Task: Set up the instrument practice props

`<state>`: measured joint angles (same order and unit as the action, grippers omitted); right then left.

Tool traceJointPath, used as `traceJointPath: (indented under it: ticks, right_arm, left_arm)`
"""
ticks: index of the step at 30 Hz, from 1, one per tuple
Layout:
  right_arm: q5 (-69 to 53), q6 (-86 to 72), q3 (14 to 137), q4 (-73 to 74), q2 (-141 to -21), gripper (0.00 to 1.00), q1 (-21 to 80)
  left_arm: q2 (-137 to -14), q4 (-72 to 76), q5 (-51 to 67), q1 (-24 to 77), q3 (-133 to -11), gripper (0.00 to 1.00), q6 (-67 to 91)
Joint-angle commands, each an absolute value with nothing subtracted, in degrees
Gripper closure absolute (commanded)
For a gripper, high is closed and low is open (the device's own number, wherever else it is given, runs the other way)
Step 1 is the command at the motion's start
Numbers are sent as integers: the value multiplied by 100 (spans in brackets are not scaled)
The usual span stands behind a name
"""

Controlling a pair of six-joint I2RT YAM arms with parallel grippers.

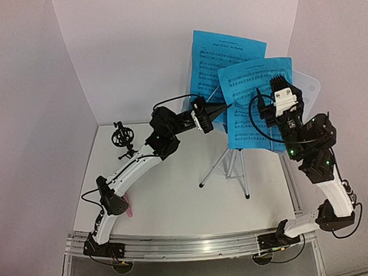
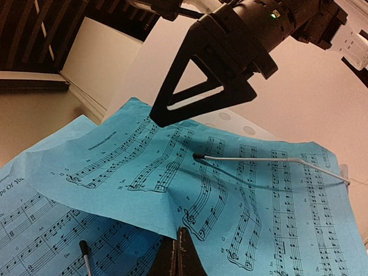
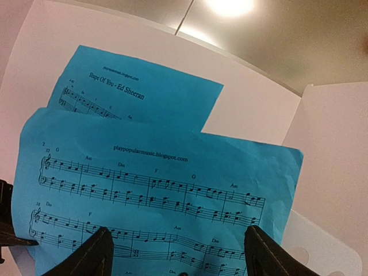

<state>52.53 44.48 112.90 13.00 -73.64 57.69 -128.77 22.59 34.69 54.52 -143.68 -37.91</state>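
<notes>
Music stand (image 1: 235, 165): set up, pages (image 1: 251, 102) placed.
Microphone (image 1: 130, 209): not yet put in mount (image 1: 122, 138).
Left gripper (image 2: 179, 248): pinched together.
Right gripper (image 3: 177, 233): spread apart.

2 matt blue paper pages (image 1: 257, 101) (front one creased, wavy); stand legs (image 1: 227, 166) smooth, shiny silver metal.

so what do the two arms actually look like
The left arm and right arm match: white lower links, black joints, black upper sections. A thin black cable loops free near each wrist. The right arm shows small green lights and a white block by its wrist. The jaws are black; the right arm's are open triangular frames.
</notes>
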Motion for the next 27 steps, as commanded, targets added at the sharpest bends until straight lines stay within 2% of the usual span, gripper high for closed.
traceJointPath:
  ticks: [1, 12, 21, 27]
  right_arm:
    - [5403, 5333, 11835, 348, -7466, 21, 5722]
    - [5524, 5054, 11469, 291, -7329, 6, 5221]
    - [5730, 4582, 11077, 323, -7090, 7, 5084]
    - [5729, 4052, 10989, 939, -7134, 6, 5076]
  left_arm:
    - [-12782, 2424, 3570, 5423, -14438, 100, -3788]
    - [-12670, 2583, 3590, 5413, -14255, 100, -3651]
    - [-12628, 2648, 3684, 5422, -14194, 100, -3566]
    - [-12612, 2638, 3695, 5421, -14191, 100, -3569]
